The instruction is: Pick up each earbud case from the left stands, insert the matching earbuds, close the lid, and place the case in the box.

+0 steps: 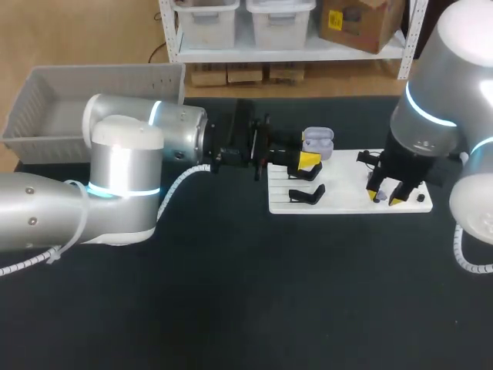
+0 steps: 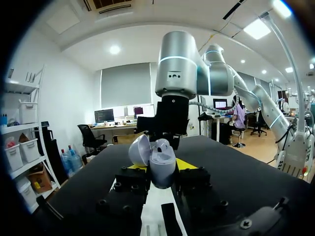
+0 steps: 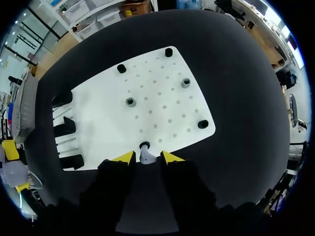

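My left end effector (image 2: 161, 167) clamps the open case (image 2: 158, 158). Right end effector (image 3: 147, 158) grips an earbud (image 3: 146, 155) at the board's (image 3: 152, 105) edge.

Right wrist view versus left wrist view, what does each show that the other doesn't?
Only the right wrist view: a small grey earbud between the yellow tips of the right tool. Only the left wrist view: the silver right arm and the raised lid of the lavender plastic earbud case. Both: the white perforated board and that case in the left tool.
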Action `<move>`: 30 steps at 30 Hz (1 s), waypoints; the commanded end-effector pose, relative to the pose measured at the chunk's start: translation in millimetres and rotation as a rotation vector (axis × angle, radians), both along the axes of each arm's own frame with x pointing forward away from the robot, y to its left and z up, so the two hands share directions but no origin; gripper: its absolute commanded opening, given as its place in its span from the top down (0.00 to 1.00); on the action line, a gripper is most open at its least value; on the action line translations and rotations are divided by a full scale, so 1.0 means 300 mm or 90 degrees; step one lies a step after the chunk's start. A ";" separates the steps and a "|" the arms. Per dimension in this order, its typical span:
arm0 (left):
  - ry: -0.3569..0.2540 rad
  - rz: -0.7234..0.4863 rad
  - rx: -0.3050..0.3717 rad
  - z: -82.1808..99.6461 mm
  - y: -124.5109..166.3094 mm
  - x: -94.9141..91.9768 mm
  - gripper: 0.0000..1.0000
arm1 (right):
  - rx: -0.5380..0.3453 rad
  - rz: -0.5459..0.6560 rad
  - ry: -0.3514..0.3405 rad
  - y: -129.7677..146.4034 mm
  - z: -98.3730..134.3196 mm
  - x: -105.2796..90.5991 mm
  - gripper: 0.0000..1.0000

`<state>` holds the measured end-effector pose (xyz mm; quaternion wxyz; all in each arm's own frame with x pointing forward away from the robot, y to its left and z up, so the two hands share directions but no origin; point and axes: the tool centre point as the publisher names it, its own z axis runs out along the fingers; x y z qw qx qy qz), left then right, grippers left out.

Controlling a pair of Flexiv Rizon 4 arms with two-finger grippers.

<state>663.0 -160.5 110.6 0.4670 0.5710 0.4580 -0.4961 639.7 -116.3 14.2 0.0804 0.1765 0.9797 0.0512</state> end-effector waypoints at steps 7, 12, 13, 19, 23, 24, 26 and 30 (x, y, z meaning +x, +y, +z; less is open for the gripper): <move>-0.002 0.003 -0.001 -0.002 0.000 -0.004 1.00 | -0.002 0.000 0.003 0.000 -0.014 0.021 0.69; -0.002 0.003 -0.001 -0.002 0.000 -0.004 1.00 | -0.004 0.001 0.005 0.001 -0.019 0.026 0.71; -0.002 0.003 -0.001 -0.002 0.000 -0.004 1.00 | -0.004 0.001 0.005 0.001 -0.020 0.026 0.71; -0.002 0.003 -0.001 -0.002 0.000 -0.004 1.00 | -0.007 -0.001 0.006 -0.007 -0.023 0.029 0.73; -0.002 0.003 -0.001 -0.002 0.000 -0.004 1.00 | -0.007 -0.002 0.007 -0.009 -0.024 0.030 0.76; -0.002 0.003 -0.001 -0.002 0.000 -0.004 1.00 | -0.007 -0.002 0.007 -0.010 -0.024 0.030 0.78; -0.002 0.003 -0.001 -0.002 0.000 -0.004 1.00 | -0.007 -0.003 0.007 -0.011 -0.026 0.029 0.89; -0.002 0.003 -0.001 -0.002 0.000 -0.004 1.00 | -0.008 -0.004 0.009 -0.012 -0.027 0.025 1.00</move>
